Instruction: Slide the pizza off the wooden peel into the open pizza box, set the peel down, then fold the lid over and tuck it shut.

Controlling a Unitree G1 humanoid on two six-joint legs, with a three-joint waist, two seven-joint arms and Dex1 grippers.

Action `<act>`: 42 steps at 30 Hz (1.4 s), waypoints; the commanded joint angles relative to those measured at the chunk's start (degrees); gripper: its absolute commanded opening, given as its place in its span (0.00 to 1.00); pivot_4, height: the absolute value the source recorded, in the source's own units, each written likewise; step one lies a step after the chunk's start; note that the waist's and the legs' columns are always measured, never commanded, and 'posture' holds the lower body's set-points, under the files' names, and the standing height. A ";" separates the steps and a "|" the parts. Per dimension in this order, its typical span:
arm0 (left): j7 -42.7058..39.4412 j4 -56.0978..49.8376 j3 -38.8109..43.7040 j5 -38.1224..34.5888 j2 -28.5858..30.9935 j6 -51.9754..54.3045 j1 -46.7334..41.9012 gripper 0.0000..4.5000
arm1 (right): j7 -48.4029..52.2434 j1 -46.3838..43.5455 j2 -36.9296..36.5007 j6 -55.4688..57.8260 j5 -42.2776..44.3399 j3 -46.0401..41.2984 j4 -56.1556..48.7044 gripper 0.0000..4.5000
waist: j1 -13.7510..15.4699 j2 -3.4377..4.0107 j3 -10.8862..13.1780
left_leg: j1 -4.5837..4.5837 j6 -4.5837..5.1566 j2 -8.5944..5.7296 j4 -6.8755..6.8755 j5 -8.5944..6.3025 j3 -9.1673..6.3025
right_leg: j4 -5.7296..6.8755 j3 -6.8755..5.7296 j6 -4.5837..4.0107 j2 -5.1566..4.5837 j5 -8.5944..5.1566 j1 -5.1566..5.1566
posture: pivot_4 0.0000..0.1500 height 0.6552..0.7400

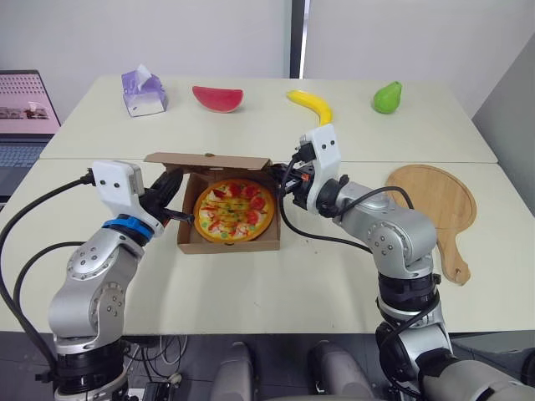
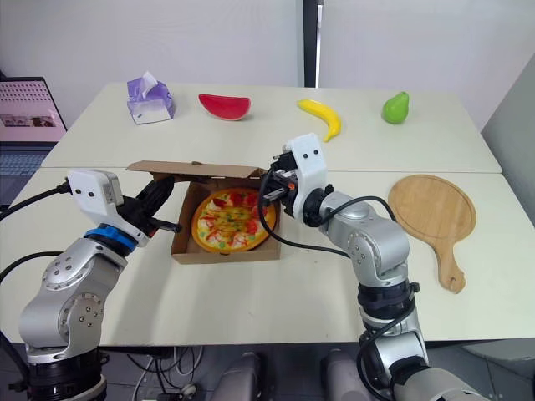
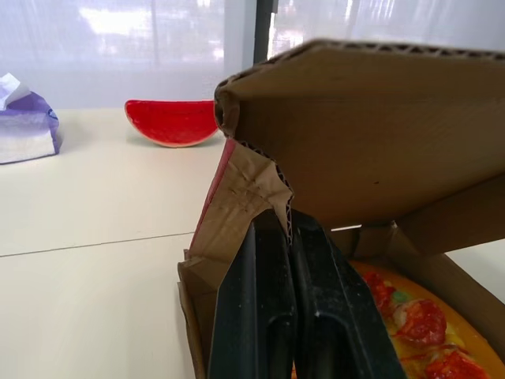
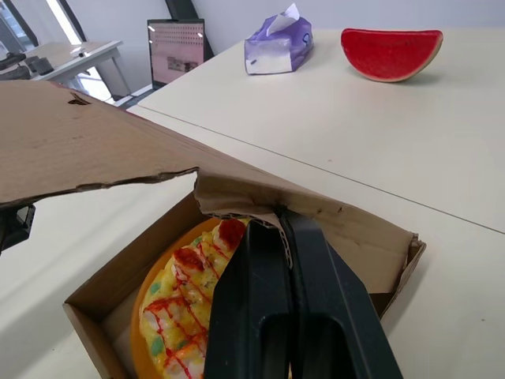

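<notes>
Left end effector [image 3: 289,229] and right end effector [image 4: 281,221] are each clamping a flap [image 3: 245,197] of the lid [image 1: 209,160] to guide it over the pizza [image 1: 234,210].

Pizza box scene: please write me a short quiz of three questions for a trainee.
1. True or false: the pizza lies on the peel.
2. What do the left gripper and the right gripper pinch? A) box flaps B) peel C) nothing
3. Which fruit lies farthest to the robot's right?
Key: 1 false, it lies in the box. 2 A. 3 the pear.
</notes>
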 commanded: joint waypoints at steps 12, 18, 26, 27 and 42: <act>6.14 -8.05 4.54 1.10 1.97 0.90 2.58 0.00 | 0.07 -2.63 0.55 -2.70 1.19 0.97 0.86 0.00 | -0.12 0.00 0.00 | 0.00 0.00 0.01 -0.01 0.00 -0.01 | -0.01 0.00 0.00 0.00 0.00 -0.01 | 1.00 1.00; 9.52 -9.00 5.56 4.74 2.19 0.21 5.35 0.00 | 0.63 -2.83 0.25 -2.69 1.59 1.43 1.26 0.00 | -0.13 0.00 0.00 | 0.00 0.00 0.01 -0.03 0.00 -0.01 | -0.02 0.00 0.00 -0.01 0.00 -0.01 | 1.00 1.00; 9.13 -10.40 6.11 2.84 1.01 1.52 8.40 0.00 | 1.77 -1.53 -0.72 -0.48 3.04 2.82 0.24 0.00 | -0.13 0.00 0.00 | -0.01 0.00 0.01 -0.03 0.00 0.00 | -0.03 0.00 0.00 -0.01 0.00 -0.01 | 1.00 1.00; 8.85 -10.81 5.90 2.17 0.73 1.87 8.92 0.00 | 1.77 -1.33 -0.90 -0.15 3.23 2.83 0.03 0.00 | -0.13 0.00 0.00 | -0.01 0.00 0.01 -0.03 0.00 0.00 | -0.04 0.01 0.00 -0.01 0.00 0.00 | 1.00 1.00; 8.23 -10.82 6.05 1.58 0.33 1.61 10.92 0.00 | 5.41 1.74 -5.58 2.52 8.16 3.79 -3.76 0.29 | 0.06 0.00 0.00 | -0.01 0.00 0.00 -0.02 0.00 -0.01 | -0.06 -0.01 0.00 -0.01 0.00 0.01 | 1.00 1.00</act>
